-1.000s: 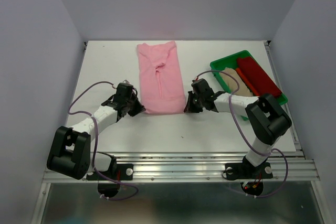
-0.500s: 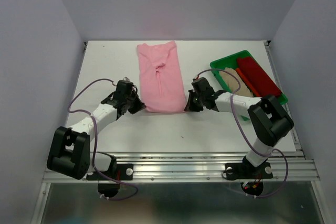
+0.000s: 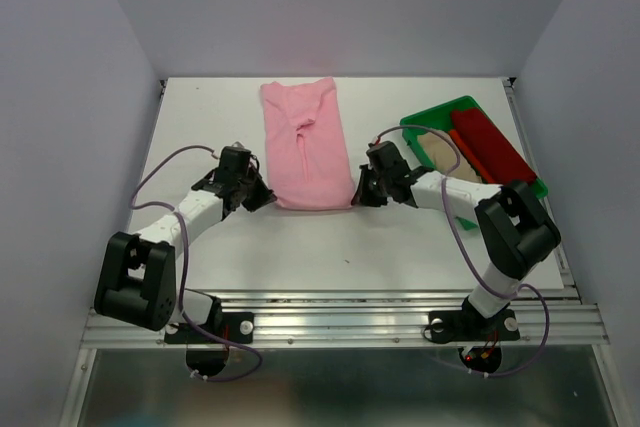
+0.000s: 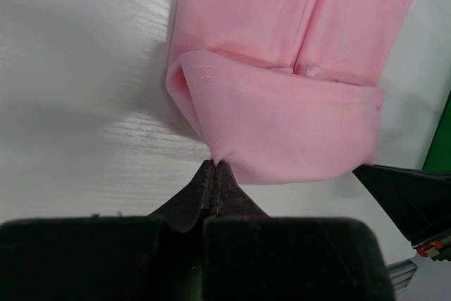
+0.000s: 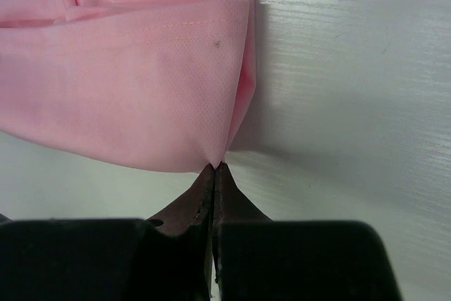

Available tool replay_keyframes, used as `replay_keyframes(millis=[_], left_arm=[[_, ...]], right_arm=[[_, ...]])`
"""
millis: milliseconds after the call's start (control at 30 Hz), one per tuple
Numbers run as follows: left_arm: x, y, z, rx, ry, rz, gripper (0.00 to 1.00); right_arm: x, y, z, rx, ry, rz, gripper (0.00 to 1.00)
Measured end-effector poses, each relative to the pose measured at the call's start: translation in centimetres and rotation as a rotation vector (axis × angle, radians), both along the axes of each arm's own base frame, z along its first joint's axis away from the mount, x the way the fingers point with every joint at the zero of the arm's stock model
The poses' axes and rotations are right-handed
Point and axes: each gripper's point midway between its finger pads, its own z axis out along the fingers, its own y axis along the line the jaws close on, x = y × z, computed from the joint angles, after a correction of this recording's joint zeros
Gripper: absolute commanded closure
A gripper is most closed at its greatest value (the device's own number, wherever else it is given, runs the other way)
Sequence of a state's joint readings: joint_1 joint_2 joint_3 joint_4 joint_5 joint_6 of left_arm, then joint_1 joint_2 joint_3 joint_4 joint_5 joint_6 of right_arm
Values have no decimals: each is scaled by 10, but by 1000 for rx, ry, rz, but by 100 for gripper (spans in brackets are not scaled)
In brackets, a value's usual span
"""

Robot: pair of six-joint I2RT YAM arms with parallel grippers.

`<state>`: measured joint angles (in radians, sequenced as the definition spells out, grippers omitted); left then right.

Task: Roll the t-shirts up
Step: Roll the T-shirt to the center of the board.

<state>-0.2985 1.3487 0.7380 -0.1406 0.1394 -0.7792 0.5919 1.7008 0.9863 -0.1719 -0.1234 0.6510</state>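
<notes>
A light pink t-shirt [image 3: 305, 147] lies folded into a long strip on the white table, its near end turned up and over. My left gripper [image 3: 268, 197] is shut on the near left corner of the pink t-shirt [image 4: 282, 125]. My right gripper [image 3: 358, 195] is shut on the near right corner of the same shirt [image 5: 134, 96]. Both corners are lifted slightly off the table. A dark red t-shirt [image 3: 492, 145] and a beige t-shirt [image 3: 440, 152] lie rolled in the green tray [image 3: 432, 115].
The green tray stands at the right of the table, close behind my right arm. Grey walls close in the table on the left, back and right. The metal rail with the arm bases [image 3: 340, 319] runs along the near edge.
Both grippers have moved away from me, carrying the shirt's near edge back over the strip. The visible pink strip is shorter at its near end.
</notes>
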Motion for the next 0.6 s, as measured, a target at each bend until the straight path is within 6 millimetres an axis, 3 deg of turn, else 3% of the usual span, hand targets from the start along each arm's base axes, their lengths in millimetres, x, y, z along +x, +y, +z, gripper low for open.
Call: replay_keyframes(millis=[600], left_arm=[[19,3,3,-7,3,11,100]], right_arm=[[29,9,35,45,-79,-10,99]])
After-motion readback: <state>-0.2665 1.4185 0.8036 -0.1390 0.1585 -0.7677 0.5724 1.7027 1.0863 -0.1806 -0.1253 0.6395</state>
